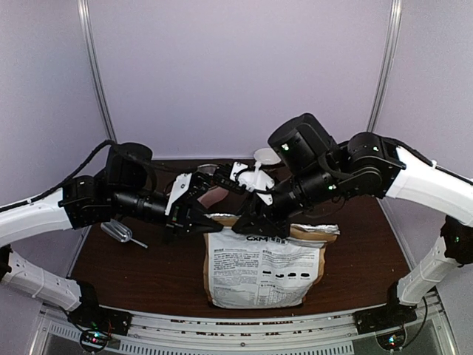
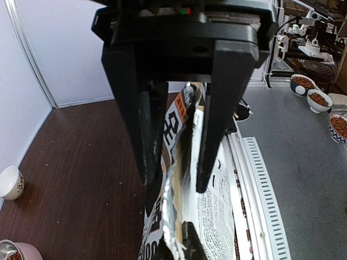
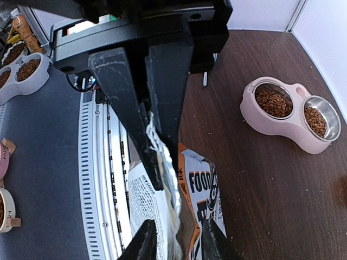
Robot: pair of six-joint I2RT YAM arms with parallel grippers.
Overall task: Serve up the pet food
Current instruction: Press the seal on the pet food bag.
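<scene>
1. Two grippers at the bag (image 1: 262,266), 6 o'clock on the tabletop (image 1: 148,274).
2. Left gripper (image 2: 175,184) jaws clamped on its rim; right gripper (image 3: 162,162) jaws are open around the foil edge.
3. Kibble (image 3: 272,103) sits in the pink feeder (image 3: 271,125).

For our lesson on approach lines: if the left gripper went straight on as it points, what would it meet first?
The bag: its top edge sits pinched in the left gripper, so going on would likely press into the bag itself.

One pet food bag (image 1: 262,270), one pink feeder (image 3: 271,127) with two bowls, one metal scoop (image 1: 122,232), one white cup (image 2: 11,183).
</scene>
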